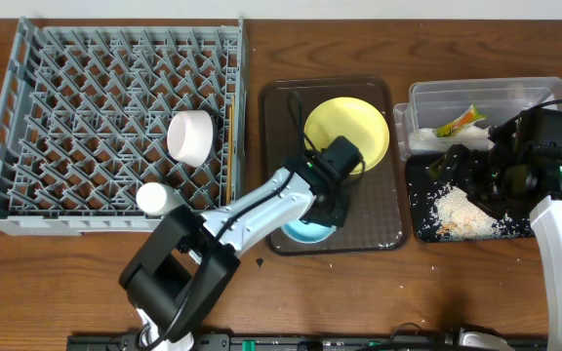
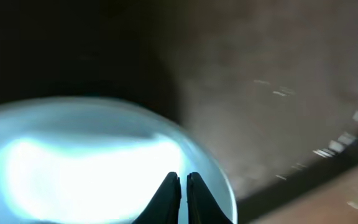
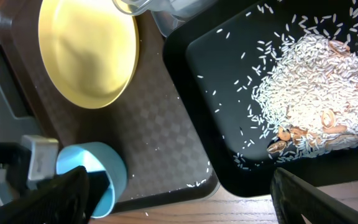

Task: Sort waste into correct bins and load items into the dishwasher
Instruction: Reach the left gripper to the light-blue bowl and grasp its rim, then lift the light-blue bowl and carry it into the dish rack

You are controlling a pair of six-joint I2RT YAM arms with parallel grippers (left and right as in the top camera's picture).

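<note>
My left gripper (image 1: 322, 216) (image 2: 183, 186) is shut on the rim of the light blue bowl (image 1: 305, 233) (image 2: 92, 168) (image 3: 114, 171), which is tilted over the near end of the brown serving tray (image 1: 379, 219). The yellow plate (image 1: 346, 130) (image 3: 86, 56) lies on the far end of that tray. My right gripper (image 1: 454, 168) (image 3: 185, 205) is open and empty above the black tray (image 1: 420, 200) (image 3: 229, 81), which holds the rice scraps (image 1: 461, 213) (image 3: 316, 87). The clear tub (image 1: 486, 93) holds the wrapper (image 1: 459, 121) and the napkin (image 1: 422, 136). The grey dish rack (image 1: 27, 185) holds the white bowl (image 1: 191, 136) and the chopsticks (image 1: 229, 127).
A small white round object (image 1: 154, 198) sits in the rack's near right part. Loose rice grains lie on the brown tray's near right corner (image 3: 197, 182) and on the wooden table by it. My left arm reaches across the rack's near right corner.
</note>
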